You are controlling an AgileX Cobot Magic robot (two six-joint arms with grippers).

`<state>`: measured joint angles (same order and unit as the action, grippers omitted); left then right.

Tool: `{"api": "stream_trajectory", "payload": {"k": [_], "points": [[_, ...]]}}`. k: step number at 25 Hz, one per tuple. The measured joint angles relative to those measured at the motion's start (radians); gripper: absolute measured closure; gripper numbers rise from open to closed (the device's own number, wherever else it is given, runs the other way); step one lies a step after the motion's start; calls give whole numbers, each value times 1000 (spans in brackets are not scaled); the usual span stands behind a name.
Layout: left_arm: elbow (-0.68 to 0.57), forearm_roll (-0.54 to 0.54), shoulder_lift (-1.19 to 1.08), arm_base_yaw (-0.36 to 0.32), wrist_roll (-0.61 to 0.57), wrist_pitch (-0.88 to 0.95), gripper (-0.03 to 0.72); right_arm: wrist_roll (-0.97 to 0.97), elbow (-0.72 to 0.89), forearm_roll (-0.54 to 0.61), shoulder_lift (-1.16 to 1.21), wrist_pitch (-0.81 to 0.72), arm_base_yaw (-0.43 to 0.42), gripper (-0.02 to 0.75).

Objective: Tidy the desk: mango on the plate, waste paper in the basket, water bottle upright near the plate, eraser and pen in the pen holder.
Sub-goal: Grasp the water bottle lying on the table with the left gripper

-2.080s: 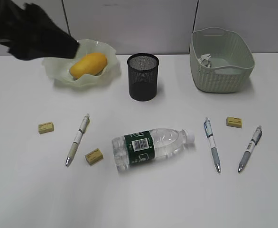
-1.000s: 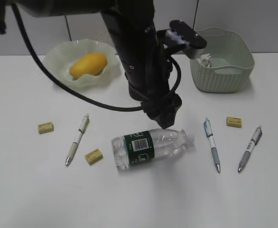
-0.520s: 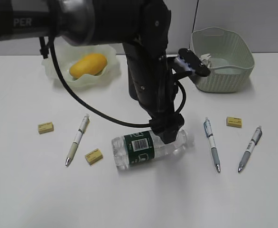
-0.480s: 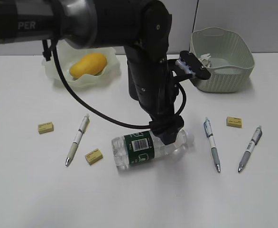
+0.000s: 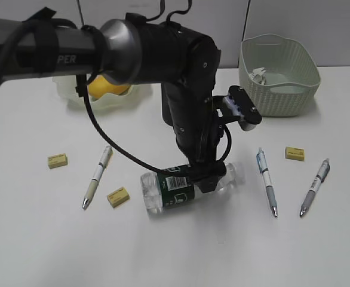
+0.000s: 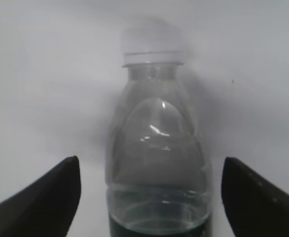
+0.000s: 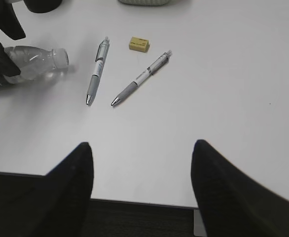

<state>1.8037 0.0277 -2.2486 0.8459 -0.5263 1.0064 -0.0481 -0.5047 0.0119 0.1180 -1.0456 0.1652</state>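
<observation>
The water bottle (image 5: 174, 190) lies on its side on the desk (image 5: 181, 251), cap to the right. My left gripper (image 5: 208, 179) is open, low over the bottle's clear upper body; in the left wrist view the bottle (image 6: 157, 163) sits between the two spread fingers (image 6: 149, 182), not touched. The mango (image 5: 97, 88) lies in the plate (image 5: 118, 101), mostly hidden by my left arm. The waste paper (image 5: 258, 74) is in the basket (image 5: 279, 78). The pen holder is hidden behind the arm. My right gripper (image 7: 140, 163) is open and empty over the desk's near edge.
Three erasers lie on the desk: two on the left (image 5: 58, 160) (image 5: 119, 197), one on the right (image 5: 294, 153). One pen (image 5: 97, 176) lies on the left and two pens (image 5: 267, 182) (image 5: 315, 186) on the right, also in the right wrist view (image 7: 97, 70) (image 7: 142, 77).
My left arm swung in from the plate at the far left and lowered onto the lying bottle. The bottle has not moved.
</observation>
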Motion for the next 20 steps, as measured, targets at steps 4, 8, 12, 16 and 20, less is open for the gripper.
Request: {"api": "stream_trajectory", "payload": {"k": [4, 8, 12, 16, 20], "points": [[1, -11, -21, 0, -1, -4, 1, 0, 0, 0, 0, 0, 0, 241], [1, -12, -51, 1, -2, -4, 3, 0, 0, 0, 0, 0, 0, 241], [1, -28, -60, 1, -2, 1, 28, 0, 0, 0, 0, 0, 0, 241], [1, -39, -60, 1, -1, 8, 141, 0, 0, 0, 0, 0, 0, 241], [2, -34, -60, 1, 0, 19, 180, 0, 0, 0, 0, 0, 0, 241]]}}
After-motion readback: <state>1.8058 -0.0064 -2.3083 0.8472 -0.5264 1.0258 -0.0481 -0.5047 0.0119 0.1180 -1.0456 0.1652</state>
